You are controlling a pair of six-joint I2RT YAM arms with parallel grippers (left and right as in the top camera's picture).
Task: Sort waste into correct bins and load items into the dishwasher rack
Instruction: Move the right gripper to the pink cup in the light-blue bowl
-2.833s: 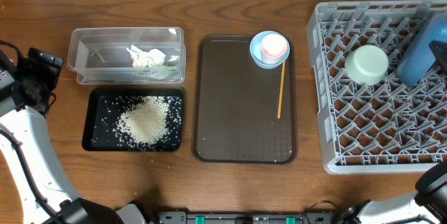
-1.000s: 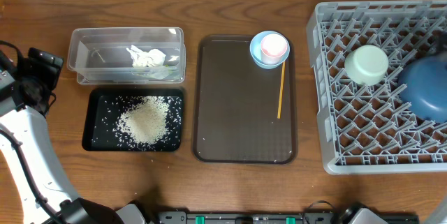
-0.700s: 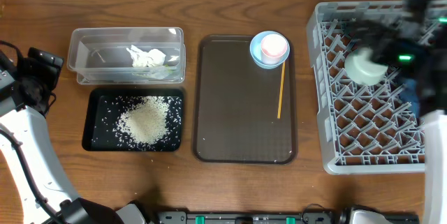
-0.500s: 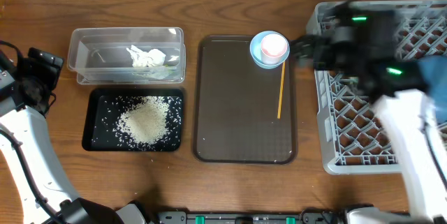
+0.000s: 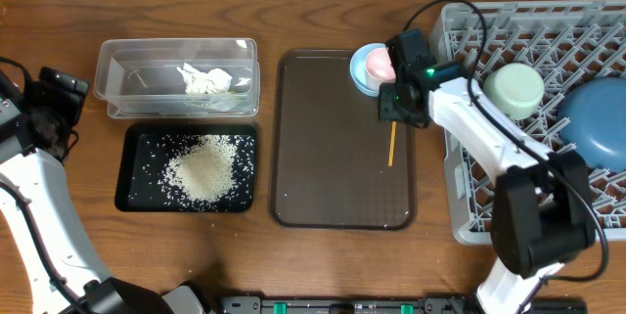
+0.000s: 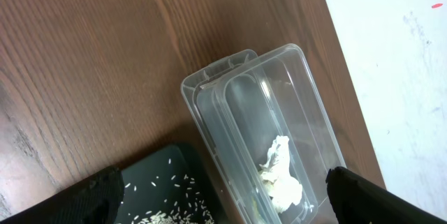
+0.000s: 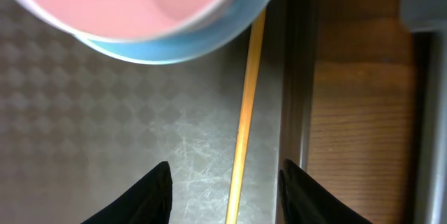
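My right tool (image 7: 225,182) hangs over the tray's (image 5: 323,157) far right corner, jaws part open and empty. They straddle the yellow stick (image 7: 246,98), which lies parallel to the tray's right edge. The pink cup (image 5: 380,61), nested in the blue bowl (image 5: 360,71), sits just beyond its far end.

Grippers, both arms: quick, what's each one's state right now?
Left gripper: open, empty.
Right gripper: open, jaws astride the yellow stick on the brown tray, not gripping it.
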